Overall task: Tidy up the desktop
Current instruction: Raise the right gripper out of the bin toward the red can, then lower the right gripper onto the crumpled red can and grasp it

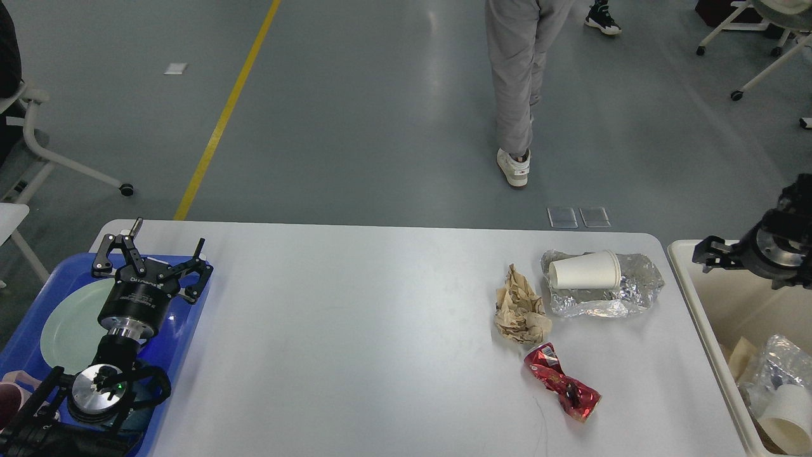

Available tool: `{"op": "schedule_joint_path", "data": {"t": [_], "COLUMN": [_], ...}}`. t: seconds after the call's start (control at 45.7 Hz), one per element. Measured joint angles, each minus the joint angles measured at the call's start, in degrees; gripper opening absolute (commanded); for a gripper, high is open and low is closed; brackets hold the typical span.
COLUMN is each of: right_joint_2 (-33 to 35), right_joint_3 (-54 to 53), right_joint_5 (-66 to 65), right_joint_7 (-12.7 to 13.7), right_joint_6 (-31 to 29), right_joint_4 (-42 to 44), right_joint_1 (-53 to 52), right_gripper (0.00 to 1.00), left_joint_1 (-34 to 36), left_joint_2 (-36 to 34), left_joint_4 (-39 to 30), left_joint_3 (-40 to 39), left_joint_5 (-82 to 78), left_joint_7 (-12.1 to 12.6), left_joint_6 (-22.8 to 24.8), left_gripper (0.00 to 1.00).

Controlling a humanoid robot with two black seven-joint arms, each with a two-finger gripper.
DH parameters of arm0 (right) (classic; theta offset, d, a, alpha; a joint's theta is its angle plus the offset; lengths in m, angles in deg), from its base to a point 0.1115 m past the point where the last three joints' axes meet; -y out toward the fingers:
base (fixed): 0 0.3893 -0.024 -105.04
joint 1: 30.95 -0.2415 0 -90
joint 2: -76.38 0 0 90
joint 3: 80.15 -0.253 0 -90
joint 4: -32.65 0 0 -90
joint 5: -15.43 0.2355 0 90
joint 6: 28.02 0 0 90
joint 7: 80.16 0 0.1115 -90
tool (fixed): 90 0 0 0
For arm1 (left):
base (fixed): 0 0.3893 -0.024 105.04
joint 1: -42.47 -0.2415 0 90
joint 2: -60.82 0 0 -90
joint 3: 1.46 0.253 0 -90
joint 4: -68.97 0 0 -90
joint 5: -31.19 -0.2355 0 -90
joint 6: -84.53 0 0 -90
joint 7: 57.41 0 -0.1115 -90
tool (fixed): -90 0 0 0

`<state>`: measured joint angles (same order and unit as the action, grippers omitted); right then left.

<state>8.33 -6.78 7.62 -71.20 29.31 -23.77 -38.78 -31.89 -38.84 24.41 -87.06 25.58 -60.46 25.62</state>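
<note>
The white desktop [349, 330] holds trash on its right half: a white paper cup [583, 271] lying on its side on a crumpled foil sheet [634, 289], a wad of brown paper [520, 308] and a crushed red can [561, 384]. My left gripper [153, 251] is open and empty, held over the blue tray [187, 330] at the left edge. My right gripper [713, 251] hovers over the far rim of the beige bin [698, 298], right of the foil. It is dark, and its fingers are spread open.
A pale green plate [66, 327] lies in the blue tray, with a pink cup [9, 393] at its near end. The bin holds foil [777, 365] and a paper cup [783, 412]. A person [514, 82] walks on the floor beyond the table. Chairs stand at the far left and right.
</note>
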Motion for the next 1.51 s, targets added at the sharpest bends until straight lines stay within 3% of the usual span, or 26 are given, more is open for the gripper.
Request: {"op": "schedule_joint_path", "data": {"t": [0.175, 0.394, 0.722, 0.941, 0.985, 1.05, 1.16, 1.291, 1.51], "right_joint_2": [-4.5, -2.1, -1.0, -0.6, -0.6, -0.9, -1.8, -3.3, -3.8], "right_joint_3": [0.4, 0.9, -0.5, -3.1, -4.0, -6.0, -9.0, -12.6, -18.1], "right_joint_5": [1.9, 9.9, 11.2, 11.2, 11.1, 10.6, 8.6, -2.7, -23.4], "right_joint_7": [0.1, 0.1, -0.5, -0.5, -0.5, -0.3, -0.1, 0.0, 0.0], "right_joint_6": [-9.7, -11.2, -13.9, -10.7, -9.0, -5.9, 0.8, 7.9, 9.3], "right_joint_4": [-12.4, -27.9, -34.4, -33.4, -33.2, -32.6, -32.1, -31.9, -29.2], "right_joint_1": [-15.7, -30.2, -34.0, -32.2, -30.5, -27.0, -20.6, -13.8, -1.1], "right_gripper": [1.0, 1.0, 1.0, 1.0, 1.0, 0.92, 0.91, 0.86, 0.86], "left_joint_1": [0.0, 0.0, 0.0, 0.0, 0.0, 0.0, 0.0, 0.0, 0.0], "left_joint_2": [0.0, 0.0, 0.0, 0.0, 0.0, 0.0, 0.0, 0.0, 0.0], "left_joint_4": [0.0, 0.0, 0.0, 0.0, 0.0, 0.0, 0.0, 0.0, 0.0], "left_joint_3": [0.0, 0.0, 0.0, 0.0, 0.0, 0.0, 0.0, 0.0, 0.0], "left_joint_5": [0.0, 0.0, 0.0, 0.0, 0.0, 0.0, 0.0, 0.0, 0.0], "left_joint_7": [0.1, 0.0, 0.0, 0.0, 0.0, 0.0, 0.0, 0.0, 0.0], "left_joint_6": [0.0, 0.0, -0.1, -0.1, -0.1, -0.1, -0.1, -0.1, -0.1], "left_gripper": [0.97, 0.97, 0.97, 0.97, 0.97, 0.97, 0.97, 0.97, 0.97]}}
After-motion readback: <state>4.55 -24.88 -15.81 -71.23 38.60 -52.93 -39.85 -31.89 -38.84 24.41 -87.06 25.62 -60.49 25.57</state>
